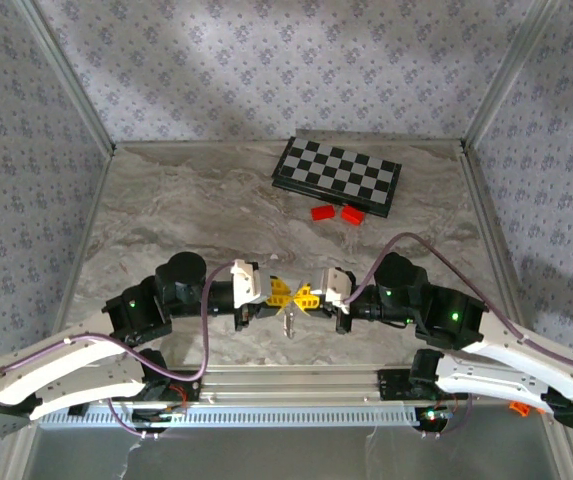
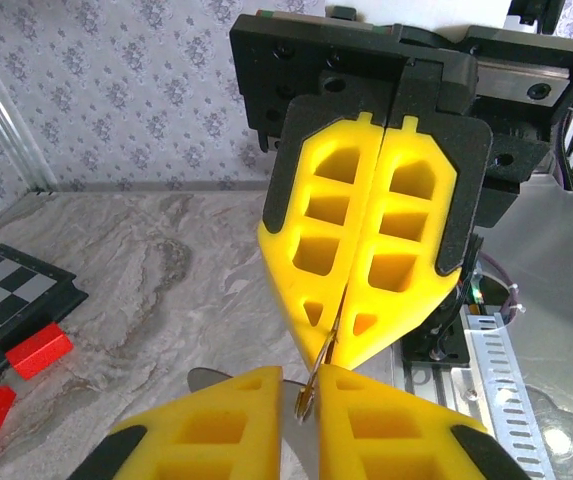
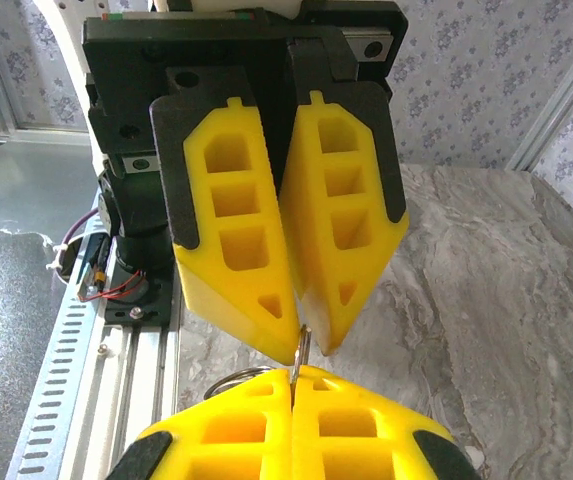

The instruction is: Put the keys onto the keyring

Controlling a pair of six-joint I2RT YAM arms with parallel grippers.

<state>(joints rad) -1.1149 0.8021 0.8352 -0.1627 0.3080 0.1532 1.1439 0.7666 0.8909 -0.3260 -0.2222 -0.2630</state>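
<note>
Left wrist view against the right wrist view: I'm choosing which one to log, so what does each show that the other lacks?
Left wrist adds the chessboard and two red blocks. Right wrist adds a wire loop beside the right gripper and red-black wires. Both share the slightly open left gripper tip to tip with the right gripper, shut on a thin metal piece, plus the slotted rail.

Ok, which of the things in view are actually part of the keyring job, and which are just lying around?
Part of the job:
keyring
key hanging between the claws
left claw, slightly open, and right claw, shut, tip to tip

Just lying about:
chessboard at the far side of the table
two red blocks by it
</note>
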